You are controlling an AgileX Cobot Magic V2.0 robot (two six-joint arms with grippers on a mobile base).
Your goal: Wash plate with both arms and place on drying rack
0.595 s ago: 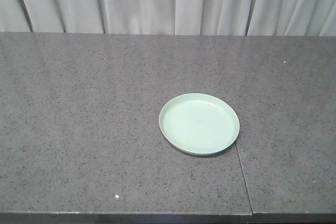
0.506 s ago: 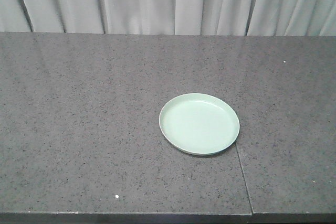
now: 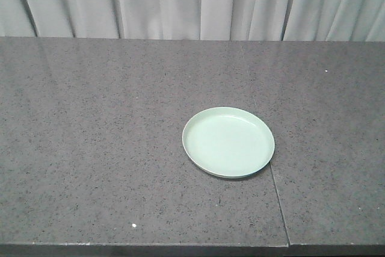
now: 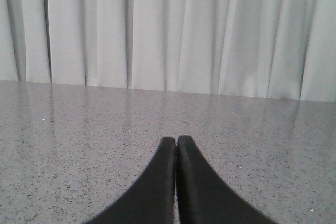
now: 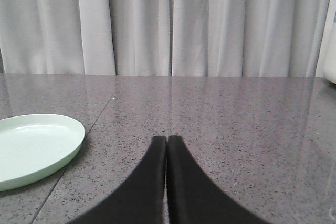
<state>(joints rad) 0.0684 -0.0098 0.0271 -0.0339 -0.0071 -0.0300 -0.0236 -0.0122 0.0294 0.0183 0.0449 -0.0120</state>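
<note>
A pale green round plate on a dark grey speckled stone counter [image 3: 108,136] with pale, pleated curtains [image 3: 192,4] hanging right behind its far edge. A thin seam [image 3: 278,203] runs front to back on the right half. There's a little white speck [image 3: 133,226] near the front edge and another [image 3: 326,71] far right. Something white [image 5: 331,40] pokes in at the right wrist view's edge, can't tell what.
</note>
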